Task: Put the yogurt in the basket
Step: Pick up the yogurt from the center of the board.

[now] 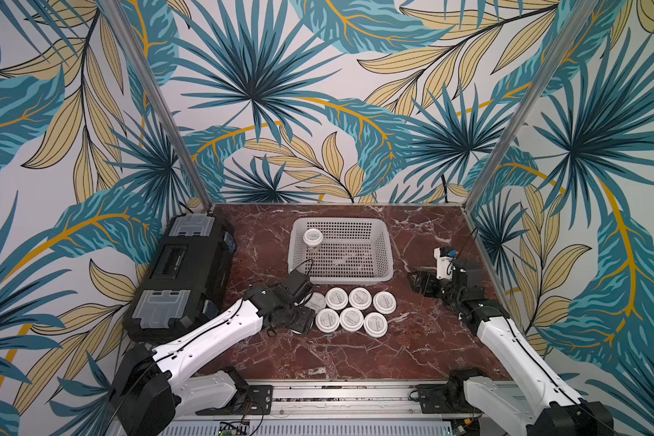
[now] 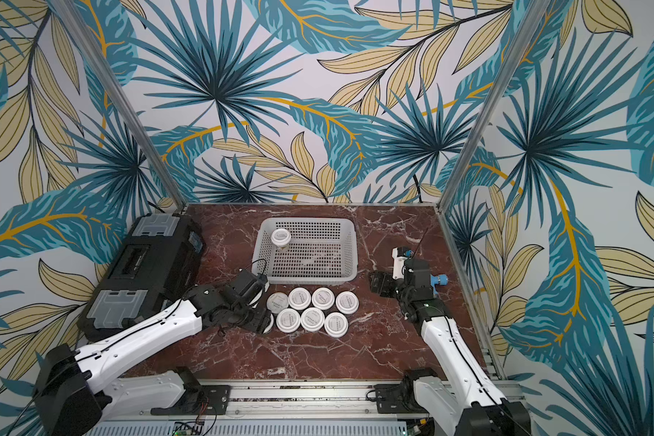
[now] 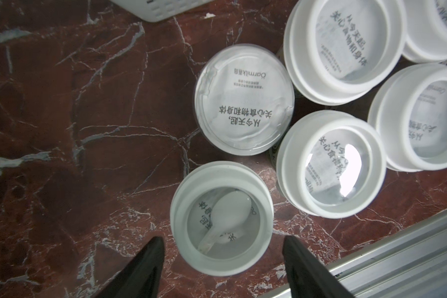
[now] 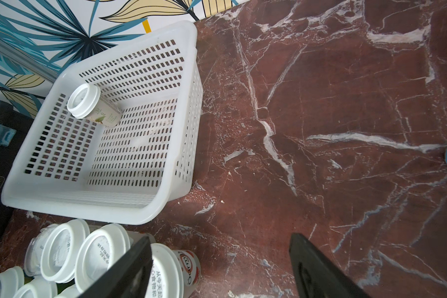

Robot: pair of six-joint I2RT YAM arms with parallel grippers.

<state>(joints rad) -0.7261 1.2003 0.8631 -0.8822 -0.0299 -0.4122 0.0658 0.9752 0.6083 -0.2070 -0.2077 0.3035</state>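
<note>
The left pincer [image 3: 222, 238] stands spread around the leftmost yogurt cup [image 3: 221, 222] on the counter [image 3: 88, 129]. I'd centre it, squeeze its sides gently and lift straight. 1 cup [image 1: 312, 238] sits in the basket [image 1: 348, 278]; the right pincer [image 4: 220, 238] hangs spread, empty.

My white-and-black left arm [image 1: 219, 328] reaches from the near edge of the red marble table [image 1: 355, 358] toward its middle. My black two-fingered left gripper [image 3: 222, 240] points straight down, jaws apart. My right arm [image 1: 506, 339] runs along the right edge, its right gripper [image 4: 221, 236] tilted downward, jaws wide and empty.
</note>
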